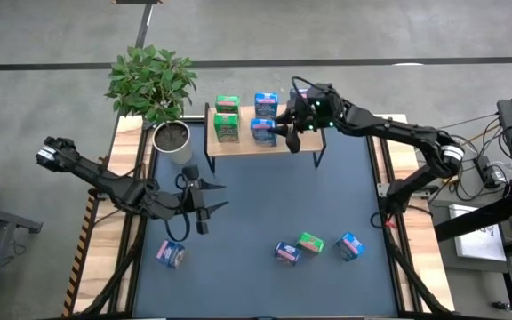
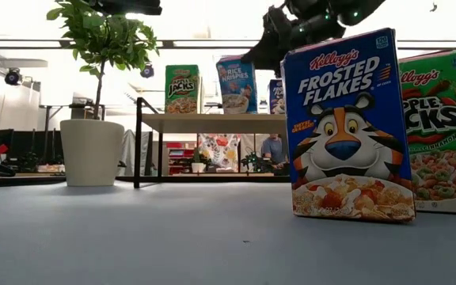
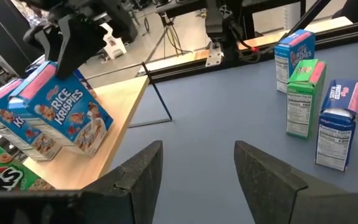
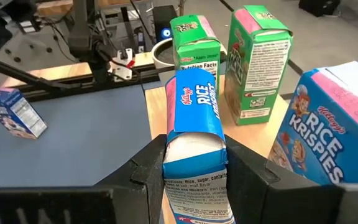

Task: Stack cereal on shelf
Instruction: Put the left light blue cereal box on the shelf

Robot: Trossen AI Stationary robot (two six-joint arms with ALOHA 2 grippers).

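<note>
From the high view I see the shelf (image 1: 265, 142), a light-wood board at the far edge of the bench (image 1: 265, 213), just beside the potted plant (image 1: 154, 89). Two green boxes (image 1: 227, 120) stand on the shelf's plant end, with two blue boxes (image 1: 265, 118) next to them. My right end effector (image 1: 293, 124) is over the shelf's other end, clenched on a blue Rice Krispies box (image 1: 290, 129). My left end effector (image 1: 198, 209) hovers above bare bench on the near side of the shelf, fingers released and holding nothing. A loose blue box (image 1: 171, 255) lies near it, farther from the shelf. Three more boxes (image 1: 309, 244), one green between two blue, sit in a loose row well apart from the shelf.

In the low view, a Frosted Flakes box (image 2: 347, 127) and an Apple Jacks box (image 2: 442, 131) stand upright, touching, well in front of the shelf (image 2: 212, 121).

From the left wrist view, my open fingers (image 3: 138, 174) point at bare bench; the right arm's Rice Krispies box (image 3: 67, 115) stands upright on the shelf near its front edge (image 3: 126, 99).

The right wrist view shows my fingers (image 4: 148, 165) pressed against both sides of the blue box (image 4: 194, 134), with the two green boxes (image 4: 229, 62) beyond it on the shelf.
</note>
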